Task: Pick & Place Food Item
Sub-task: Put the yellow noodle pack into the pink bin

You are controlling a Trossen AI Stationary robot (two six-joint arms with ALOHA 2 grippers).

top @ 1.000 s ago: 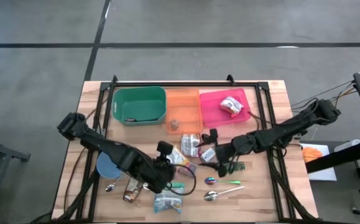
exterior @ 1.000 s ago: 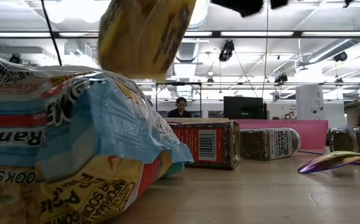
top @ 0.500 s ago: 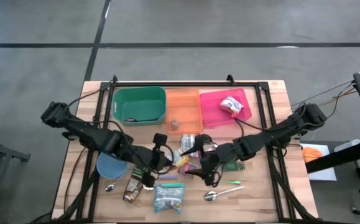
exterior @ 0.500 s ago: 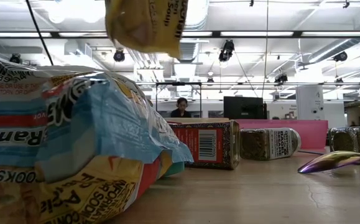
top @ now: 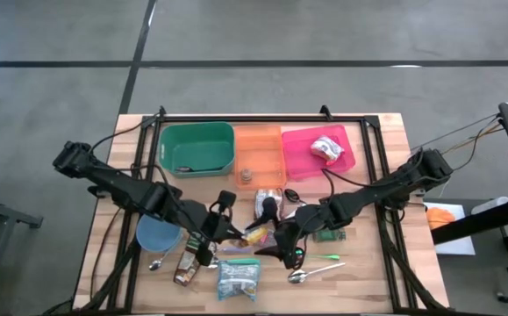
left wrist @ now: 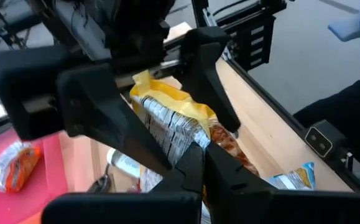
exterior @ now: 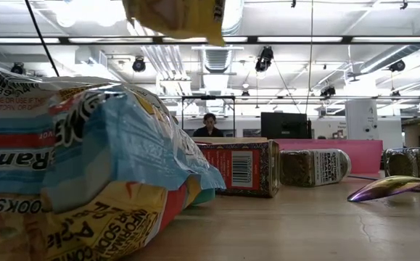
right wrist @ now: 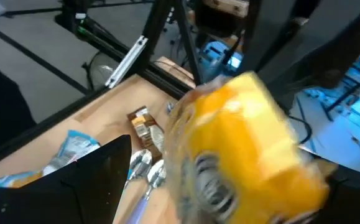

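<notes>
Left gripper [top: 236, 232] clamped on yellow soup packet [top: 255, 234], lifted above the desk [top: 368, 272] near its middle, right gripper [top: 282, 243] spread wide beside the packet, holding nothing.

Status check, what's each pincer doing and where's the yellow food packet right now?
Left pincer shut on yellow packet, held above the table centre. Right pincer open, facing the packet close by. Ramen bag lies on the table below.
</notes>
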